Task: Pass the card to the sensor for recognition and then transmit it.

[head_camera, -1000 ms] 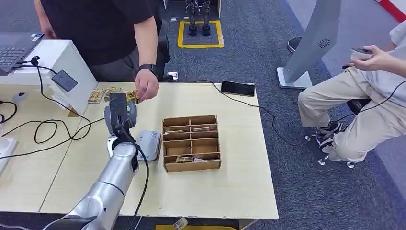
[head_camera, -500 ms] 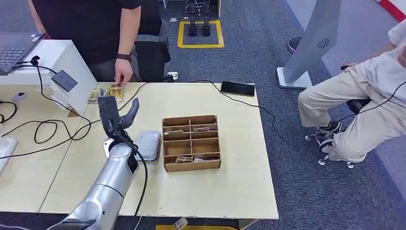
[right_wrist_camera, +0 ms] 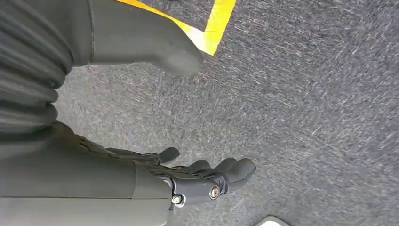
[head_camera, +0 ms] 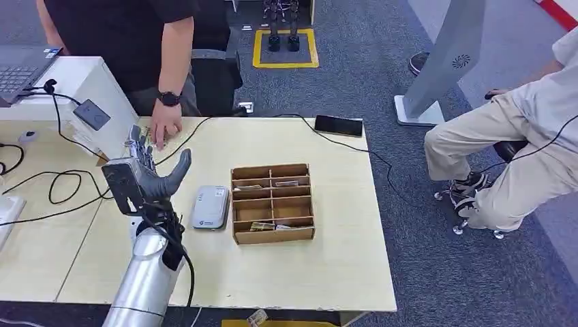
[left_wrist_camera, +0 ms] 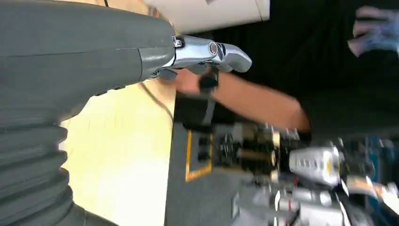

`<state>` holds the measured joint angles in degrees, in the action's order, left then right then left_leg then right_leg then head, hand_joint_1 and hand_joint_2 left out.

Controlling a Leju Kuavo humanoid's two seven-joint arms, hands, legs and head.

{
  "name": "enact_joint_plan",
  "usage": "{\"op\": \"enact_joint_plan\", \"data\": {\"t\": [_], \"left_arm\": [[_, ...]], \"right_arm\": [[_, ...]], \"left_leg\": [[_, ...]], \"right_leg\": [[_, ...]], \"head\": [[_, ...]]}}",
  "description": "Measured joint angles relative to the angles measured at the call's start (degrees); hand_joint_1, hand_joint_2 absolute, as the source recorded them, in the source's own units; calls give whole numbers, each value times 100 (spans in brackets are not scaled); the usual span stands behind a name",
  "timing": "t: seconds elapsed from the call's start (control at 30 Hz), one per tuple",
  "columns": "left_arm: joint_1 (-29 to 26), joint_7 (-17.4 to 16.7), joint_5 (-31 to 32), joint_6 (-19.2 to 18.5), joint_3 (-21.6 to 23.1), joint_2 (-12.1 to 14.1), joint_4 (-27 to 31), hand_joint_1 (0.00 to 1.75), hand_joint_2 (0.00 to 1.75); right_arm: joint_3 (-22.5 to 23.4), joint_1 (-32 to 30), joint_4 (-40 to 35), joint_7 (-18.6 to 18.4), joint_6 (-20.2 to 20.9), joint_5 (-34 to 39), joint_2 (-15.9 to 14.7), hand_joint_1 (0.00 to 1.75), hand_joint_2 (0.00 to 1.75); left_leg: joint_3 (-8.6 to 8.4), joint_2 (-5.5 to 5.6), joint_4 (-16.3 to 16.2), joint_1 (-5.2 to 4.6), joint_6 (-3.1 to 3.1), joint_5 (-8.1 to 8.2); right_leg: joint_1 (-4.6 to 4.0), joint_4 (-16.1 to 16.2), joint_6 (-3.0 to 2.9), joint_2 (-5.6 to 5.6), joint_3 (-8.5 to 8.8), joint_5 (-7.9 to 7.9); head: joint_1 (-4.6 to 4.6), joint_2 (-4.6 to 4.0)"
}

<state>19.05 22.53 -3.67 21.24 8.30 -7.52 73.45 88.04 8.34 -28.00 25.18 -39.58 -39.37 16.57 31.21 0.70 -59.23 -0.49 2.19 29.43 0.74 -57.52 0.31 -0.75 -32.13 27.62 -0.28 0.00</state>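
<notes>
Person's hand [head_camera: 164, 129] covers the cards, compartment contents of cardboard organizer [head_camera: 272, 202] too small

I stand in what looks like a robotics lab or test office: grey carpet floor [head_camera: 354, 75] marked with a yellow taped square [head_camera: 285, 49], and a light wooden table [head_camera: 341, 266] strung with black cables [head_camera: 68, 180]. Left of the table's cardboard sorting box [head_camera: 272, 202] sits a laptop [head_camera: 20, 68] on a white stand, while people wait at the table's far edge and beyond its right end.
</notes>
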Motion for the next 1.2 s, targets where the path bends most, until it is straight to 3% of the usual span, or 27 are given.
{"op": "enact_joint_plan", "data": {"t": [0.2, 0.33, 0.5, 0.67, 1.07, 1.13, 1.2], "left_arm": [[-830, 28, 173, -1296, 778, 409, 789, 0, 175], [-1110, 134, 326, -1674, 1162, 610, 1061, 0, 175], [-1274, 487, 1007, -2298, 1744, 852, 1286, 0, 175], [-1295, 745, 1652, -2360, 2252, 1031, 1376, 0, 175], [-1294, 758, 1713, -2349, 2551, 1193, 1435, 0, 175], [-1290, 756, 1900, -2270, 2584, 1213, 1437, 0, 175], [-1256, 603, 2491, -2009, 2672, 1246, 1435, 0, 175]], "right_arm": [[0, -34, -2, 66, 0, 133, 28, 0, 175], [0, -48, 0, 66, 0, 158, 31, 0, 175], [0, -65, 0, 107, 0, 145, 39, 0, 175], [0, -80, -11, 70, 0, 77, 57, 0, 175], [0, -100, -33, 66, 0, 70, 79, 0, 175], [0, -105, -44, 55, 0, 50, 85, 0, 175], [0, -107, -81, 11, 0, -11, 101, 0, 175]], "left_leg": [[4, 1, 1, 0, -2, 3], [5, -1, 1, 0, -2, 3], [5, 1, 1, 0, -2, 2], [5, 0, 0, 0, -2, 2], [5, 0, 1, 1, -2, 2], [5, 0, 1, 0, -2, 2], [4, 1, 0, 0, -2, 2]], "right_leg": [[0, 0, 0, 0, -6, 5], [0, 1, 0, 0, -8, 5], [0, 0, -1, 2, -8, 3], [-1, 0, -1, 2, -8, 3], [-1, 0, -1, 2, -8, 3], [0, 0, -1, 2, -8, 3], [0, 0, -1, 2, -9, 3]], "head": [[-2, 0], [-2, 0], [0, 0], [0, 0], [0, 0], [-2, 0], [-2, 0]]}}
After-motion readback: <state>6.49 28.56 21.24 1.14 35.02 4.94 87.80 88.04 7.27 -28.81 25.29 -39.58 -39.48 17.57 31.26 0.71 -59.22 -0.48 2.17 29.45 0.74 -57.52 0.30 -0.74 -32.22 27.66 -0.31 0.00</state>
